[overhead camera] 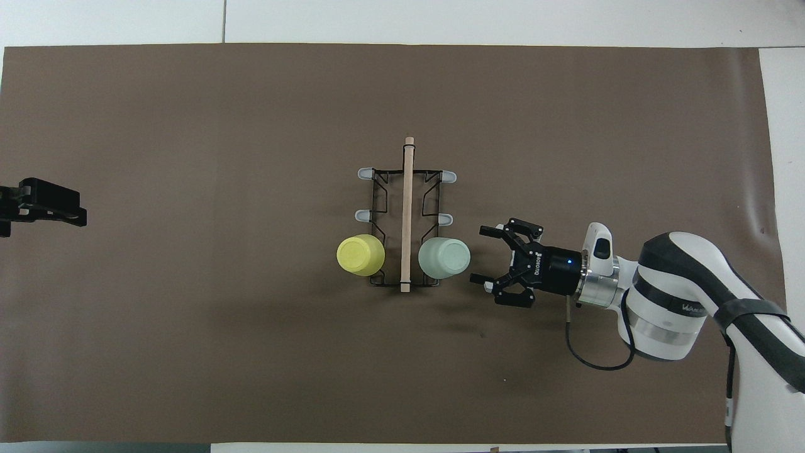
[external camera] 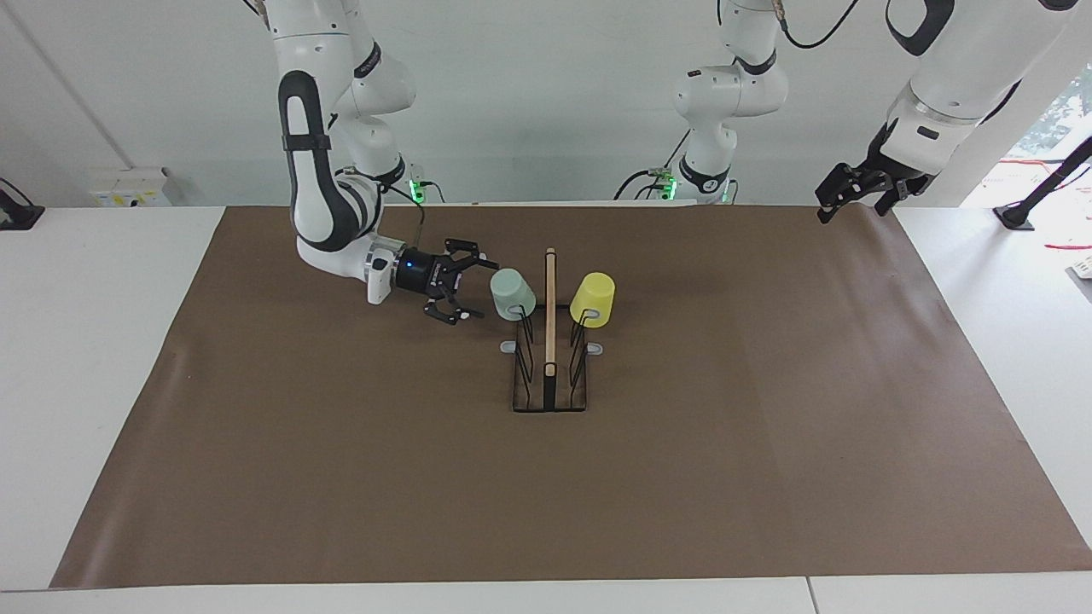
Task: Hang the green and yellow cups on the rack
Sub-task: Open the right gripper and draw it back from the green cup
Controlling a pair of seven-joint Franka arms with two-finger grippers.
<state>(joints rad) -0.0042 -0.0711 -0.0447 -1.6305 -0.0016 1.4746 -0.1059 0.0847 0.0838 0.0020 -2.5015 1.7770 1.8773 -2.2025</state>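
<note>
While a brown paper sheet (external camera: 341,477) covers most of the white table (external camera: 94,341), the only thing standing on it is the small black wire rack (external camera: 549,375) with a flat dark base, an upright light wooden centre bar (external camera: 550,311) and grey-tipped prongs (overhead camera: 366,172), set near the middle of the sheet. Nothing lies between the rack and either arm. A white wall socket box (external camera: 128,186) sits at the table's edge near the robots, at the right arm's end, and a dark stand with red cables (external camera: 1036,200) shows at the left arm's end. Pale lettering runs along the right gripper's black body and the arm's white shell in the overhead view, too small to read. The pale mint green tapered plastic cup (overhead camera: 444,258) hangs upside down on a prong on the side of the bar toward the right arm; the bright yellow tapered plastic cup (overhead camera: 360,255) hangs the same way on the matching prong toward the left arm, both on the pair of prongs nearest the robots. The right gripper (overhead camera: 487,262) lies level just beside the green cup, apart from it, its fingers spread wide and empty. The left gripper (external camera: 840,198) waits raised over the middle of the sheet's edge at its own end, fingers spread.
</note>
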